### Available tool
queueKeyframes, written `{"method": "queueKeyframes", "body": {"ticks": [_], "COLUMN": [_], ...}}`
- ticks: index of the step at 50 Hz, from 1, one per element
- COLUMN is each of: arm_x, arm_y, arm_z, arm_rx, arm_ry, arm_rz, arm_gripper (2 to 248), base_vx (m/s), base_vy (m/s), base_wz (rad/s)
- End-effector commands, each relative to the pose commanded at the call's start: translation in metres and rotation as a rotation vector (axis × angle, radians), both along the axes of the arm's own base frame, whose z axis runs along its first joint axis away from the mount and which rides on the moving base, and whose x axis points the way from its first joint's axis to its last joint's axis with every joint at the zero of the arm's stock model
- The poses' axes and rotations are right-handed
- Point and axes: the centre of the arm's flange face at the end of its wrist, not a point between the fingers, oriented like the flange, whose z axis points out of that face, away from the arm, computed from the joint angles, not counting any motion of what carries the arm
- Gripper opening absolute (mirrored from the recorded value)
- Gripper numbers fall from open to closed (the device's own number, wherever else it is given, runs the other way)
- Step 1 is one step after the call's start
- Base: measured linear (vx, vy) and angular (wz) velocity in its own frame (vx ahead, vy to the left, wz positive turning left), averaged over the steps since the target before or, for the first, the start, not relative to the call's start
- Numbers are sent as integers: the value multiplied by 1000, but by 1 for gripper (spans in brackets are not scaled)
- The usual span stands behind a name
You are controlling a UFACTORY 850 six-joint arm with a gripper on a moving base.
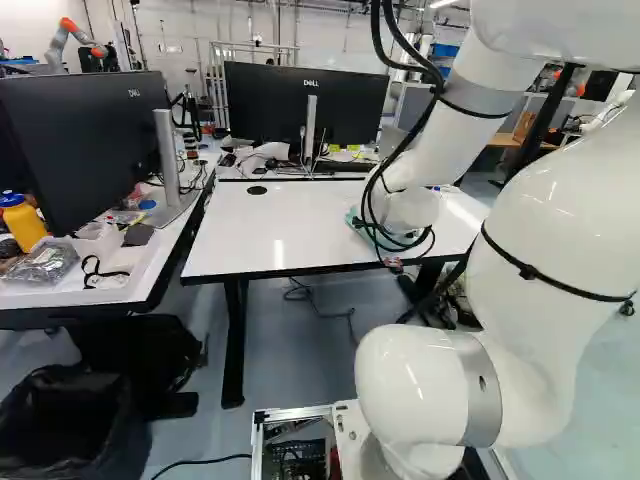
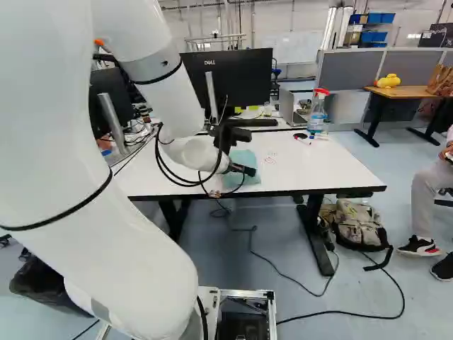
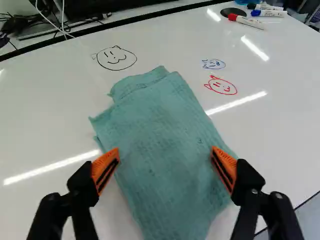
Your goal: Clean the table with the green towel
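Near the front edge of the white table (image 1: 290, 225), my gripper (image 2: 246, 169) hangs over the green towel (image 2: 243, 157). In the wrist view the gripper (image 3: 164, 162) stands open, its orange pads wide apart across the folded towel (image 3: 160, 135), which lies flat below and ahead of them. Whether the fingertips touch the cloth I cannot tell. Drawn on the table beyond the towel are a black smiling face (image 3: 116, 58), a small blue face (image 3: 214, 64) and a red one (image 3: 221, 86).
Several markers (image 3: 250, 21) lie at the table's far side, close to a spray bottle (image 2: 318, 111). A monitor (image 1: 305, 105) stands behind the table. Another desk with a monitor (image 1: 85, 150) is on the left, and a backpack (image 2: 357, 223) rests on the floor at the right.
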Motion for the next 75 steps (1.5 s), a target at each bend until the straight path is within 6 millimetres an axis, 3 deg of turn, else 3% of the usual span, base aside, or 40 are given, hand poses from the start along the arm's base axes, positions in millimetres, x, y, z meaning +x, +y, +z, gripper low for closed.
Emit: {"method": "queueKeyframes", "body": {"ticks": [2, 3, 7, 8, 13, 14, 19, 20, 24, 25, 29, 30, 75], "arm_x": [0, 0, 0, 0, 0, 0, 0, 0, 0, 0, 0, 0, -9], "arm_y": [0, 0, 0, 0, 0, 0, 0, 0, 0, 0, 0, 0, 1], "arm_z": [0, 0, 0, 0, 0, 0, 0, 0, 0, 0, 0, 0, 37], "arm_rx": [0, 0, 0, 0, 0, 0, 0, 0, 0, 0, 0, 0, -22], "arm_ry": [0, 0, 0, 0, 0, 0, 0, 0, 0, 0, 0, 0, -99], "arm_rz": [0, 0, 0, 0, 0, 0, 0, 0, 0, 0, 0, 0, -3], "arm_gripper": [247, 215, 215, 168, 168, 134, 134, 101, 101, 66, 66, 46, 45], "base_vx": [0, 0, 0, 0, 0, 0, 0, 0, 0, 0, 0, 0, 0], "base_vy": [0, 0, 0, 0, 0, 0, 0, 0, 0, 0, 0, 0, 0], "base_wz": [0, 0, 0, 0, 0, 0, 0, 0, 0, 0, 0, 0, 0]}}
